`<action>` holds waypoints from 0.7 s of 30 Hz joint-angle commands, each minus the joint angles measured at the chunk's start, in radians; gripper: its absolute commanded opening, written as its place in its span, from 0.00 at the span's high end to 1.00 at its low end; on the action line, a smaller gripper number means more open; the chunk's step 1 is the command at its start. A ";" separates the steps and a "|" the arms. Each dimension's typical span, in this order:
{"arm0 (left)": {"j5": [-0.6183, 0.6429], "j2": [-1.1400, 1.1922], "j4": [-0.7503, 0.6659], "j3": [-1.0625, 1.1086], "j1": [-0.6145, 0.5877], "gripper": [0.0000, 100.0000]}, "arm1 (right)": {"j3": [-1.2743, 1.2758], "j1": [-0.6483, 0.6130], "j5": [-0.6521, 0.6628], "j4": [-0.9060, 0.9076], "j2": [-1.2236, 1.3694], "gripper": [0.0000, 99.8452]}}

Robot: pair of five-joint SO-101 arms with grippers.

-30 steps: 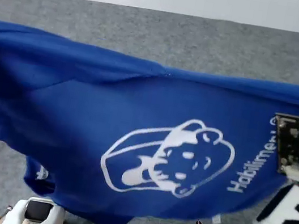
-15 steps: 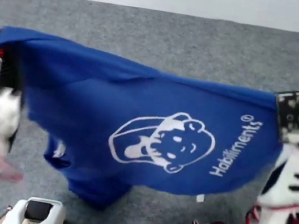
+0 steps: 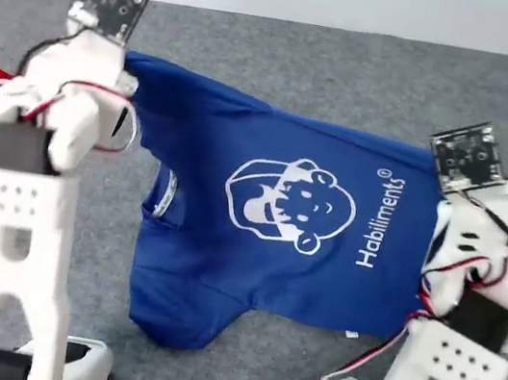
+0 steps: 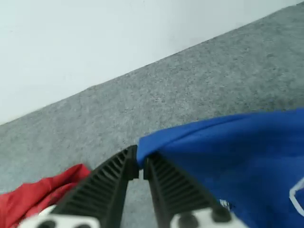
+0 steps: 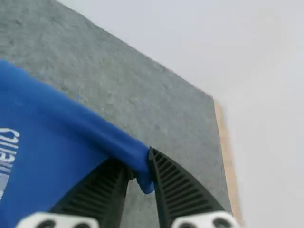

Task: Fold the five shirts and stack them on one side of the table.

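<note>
We log the grey mat (image 3: 352, 70) under the blue shirt (image 3: 271, 261), print up, its far edge strung between both arms. The long axis, collar to hem, runs arm to arm, collar end toward the left. Clamped on the shirt's far collar-end corner is the left gripper (image 4: 140, 159); the right gripper (image 5: 140, 173) is clamped on its far hem-end corner, so each arm is nearest its own corner. A red shirt (image 4: 28, 202) lies beyond the collar end. The white cartoon print (image 3: 291, 201), the lettering (image 3: 378, 221) beside it and the neck label (image 3: 164, 192) — not transcribed.
</note>
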 commanded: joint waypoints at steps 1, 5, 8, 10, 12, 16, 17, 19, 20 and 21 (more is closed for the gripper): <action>-0.003 0.094 -0.126 -0.001 -0.008 1.00 | -0.008 -0.012 0.011 -0.137 0.093 0.99; -0.003 0.210 -0.222 -0.035 0.017 1.00 | -0.124 -0.012 0.008 -0.205 0.265 0.99; -0.003 0.305 -0.253 -0.119 0.046 1.00 | -0.281 -0.013 0.006 -0.202 0.414 0.99; -0.003 0.382 -0.262 -0.202 0.055 1.00 | -0.396 -0.013 0.005 -0.200 0.522 0.99; -0.003 0.476 -0.258 -0.308 0.057 1.00 | -0.509 -0.013 0.005 -0.199 0.628 0.99; -0.003 0.672 -0.253 -0.535 0.051 1.00 | -0.726 -0.025 0.005 -0.197 0.823 0.99; -0.003 0.718 -0.249 -0.593 0.051 1.00 | -0.772 -0.028 0.005 -0.197 0.863 0.99; -0.003 0.804 -0.216 -0.716 0.055 1.00 | -0.859 -0.041 0.005 -0.197 0.940 0.99; -0.003 0.845 -0.195 -0.777 0.057 1.00 | -0.896 -0.045 0.005 -0.197 0.972 0.99; -0.003 0.887 -0.175 -0.839 0.061 1.00 | -0.928 -0.050 0.005 -0.196 1.001 0.99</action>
